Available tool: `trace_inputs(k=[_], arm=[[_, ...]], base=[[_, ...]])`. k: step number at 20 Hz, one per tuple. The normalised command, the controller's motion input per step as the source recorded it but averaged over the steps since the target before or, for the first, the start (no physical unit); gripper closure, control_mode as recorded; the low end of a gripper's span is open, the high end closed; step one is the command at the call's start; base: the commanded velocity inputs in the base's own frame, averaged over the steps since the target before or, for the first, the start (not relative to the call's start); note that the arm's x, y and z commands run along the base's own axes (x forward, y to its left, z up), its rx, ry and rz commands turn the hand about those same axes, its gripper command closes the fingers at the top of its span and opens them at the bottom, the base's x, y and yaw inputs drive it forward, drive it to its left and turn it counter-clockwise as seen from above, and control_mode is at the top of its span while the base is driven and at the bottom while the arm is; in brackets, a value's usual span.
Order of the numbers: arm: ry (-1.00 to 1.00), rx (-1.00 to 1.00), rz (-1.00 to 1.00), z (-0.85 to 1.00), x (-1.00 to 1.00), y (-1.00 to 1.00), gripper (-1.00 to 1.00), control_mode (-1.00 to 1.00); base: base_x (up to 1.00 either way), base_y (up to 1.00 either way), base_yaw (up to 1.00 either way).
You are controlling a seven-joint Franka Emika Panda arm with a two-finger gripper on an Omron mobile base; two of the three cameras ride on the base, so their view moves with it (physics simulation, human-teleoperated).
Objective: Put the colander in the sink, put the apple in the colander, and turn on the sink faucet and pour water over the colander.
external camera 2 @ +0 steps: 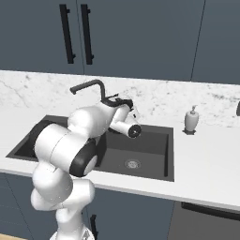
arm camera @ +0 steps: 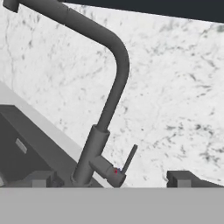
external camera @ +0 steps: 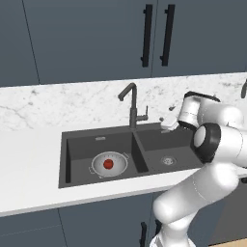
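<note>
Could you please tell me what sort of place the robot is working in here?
A kitchen, by the look of it: a dark double-basin sink with a tall faucet set in a white counter, a marble backsplash, and dark cabinets above.

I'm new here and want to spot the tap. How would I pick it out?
Find the dark double sink set in the white counter. At its back edge, behind the divider between the basins, rises the sink faucet: a slim dark post with an angular bent spout and a small side lever. The white pump bottle nearby is short and pale.
</note>
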Motion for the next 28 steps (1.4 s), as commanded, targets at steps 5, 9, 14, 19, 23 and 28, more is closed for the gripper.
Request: trace_inputs(k=[5, 9, 14, 19, 23, 28], arm=[[0.0, 0.0, 0.0, 0.0, 0.27, 0.01, -1.0, -1.0], [0.0, 0.0, 0.0, 0.0, 0.29, 0.0, -1.0, -1.0], [0.01, 0.0, 0.0, 0.0, 0.25, 0.02, -1.0, -1.0], [0.0, 0.0, 0.0, 0.0, 0.34, 0.06, -1.0, -1.0], [0.0, 0.02, 0.0, 0.0, 0.41, 0.02, -1.0, -1.0], [0.0, 0.03, 0.01, -0.06, 0.3, 0.08, -1.0, -1.0]], base=[[0.0, 0.0, 0.0], [0.0, 0.0, 0.0], [0.0, 0.0, 0.0], [0.0, 0.0, 0.0], [0.0, 0.0, 0.0], [0.0, 0.0, 0.0]])
